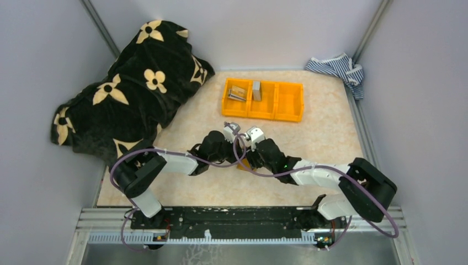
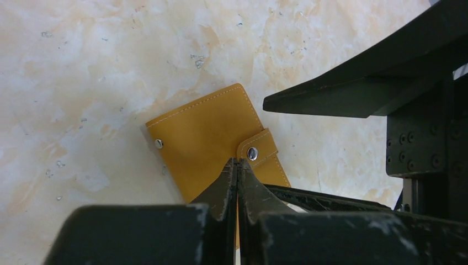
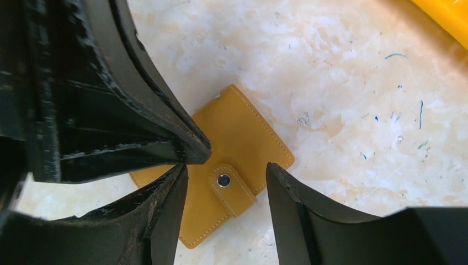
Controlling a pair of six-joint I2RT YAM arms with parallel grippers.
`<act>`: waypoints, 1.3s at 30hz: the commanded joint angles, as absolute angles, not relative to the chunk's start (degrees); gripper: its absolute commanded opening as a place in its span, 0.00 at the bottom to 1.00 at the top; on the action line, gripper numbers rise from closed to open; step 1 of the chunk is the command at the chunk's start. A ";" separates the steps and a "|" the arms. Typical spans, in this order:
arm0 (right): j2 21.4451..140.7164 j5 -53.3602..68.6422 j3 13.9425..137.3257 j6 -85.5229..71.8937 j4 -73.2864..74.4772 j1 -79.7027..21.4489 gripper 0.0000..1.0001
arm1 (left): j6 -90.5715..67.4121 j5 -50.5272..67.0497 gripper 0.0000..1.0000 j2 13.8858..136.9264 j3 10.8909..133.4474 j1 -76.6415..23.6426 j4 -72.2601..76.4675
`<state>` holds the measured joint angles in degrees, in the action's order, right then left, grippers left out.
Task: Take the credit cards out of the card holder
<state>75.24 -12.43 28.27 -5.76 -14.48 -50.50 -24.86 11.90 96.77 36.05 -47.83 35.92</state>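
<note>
Closed card holder (image 2: 212,138) flat on the marbled worktop (image 2: 83,66), between the two arms' tips.
The left fingers (image 2: 237,171) are clenched tip to tip (nothing shows between them), their point over the holder's face, just beside the fastened snap tab (image 2: 255,150). The right fingers (image 3: 278,185) stand released, one on each side of that tab, gripping nothing.

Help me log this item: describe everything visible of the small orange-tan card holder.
The flat orange-tan leather-look card holder lies closed on the pale marbled table, stitched along its edges, with a snap tab folded over one side and a second metal stud on its face. No cards show. The shut left end effector seems to touch it beside the tab; the open right end effector straddles the tab.
</note>
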 commanded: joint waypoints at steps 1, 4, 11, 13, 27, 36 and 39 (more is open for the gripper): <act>77.64 -14.63 31.01 -3.87 -14.94 -50.98 0.55 | -24.18 11.58 0.00 95.02 35.24 -47.89 36.57; 78.73 -14.42 31.21 -3.86 -15.50 -50.98 0.55 | -24.24 11.12 0.00 95.54 35.38 -47.90 36.43; 81.64 -14.53 31.92 -3.56 -15.89 -51.06 0.55 | -24.73 10.78 0.00 98.99 36.47 -47.88 35.96; 82.14 -14.68 32.06 -3.55 -15.86 -51.00 0.54 | -24.79 9.86 0.00 99.58 36.76 -47.84 34.77; 80.61 -14.24 27.72 -7.41 -15.30 -51.00 0.06 | -25.13 8.70 0.00 100.30 37.73 -47.63 33.05; 80.20 -16.04 27.45 -8.95 -14.55 -50.97 0.00 | -25.32 8.88 0.00 100.36 37.54 -47.48 32.87; 78.42 -15.41 26.91 -10.53 -15.31 -50.57 0.00 | -25.57 8.70 0.00 100.20 37.12 -47.38 32.87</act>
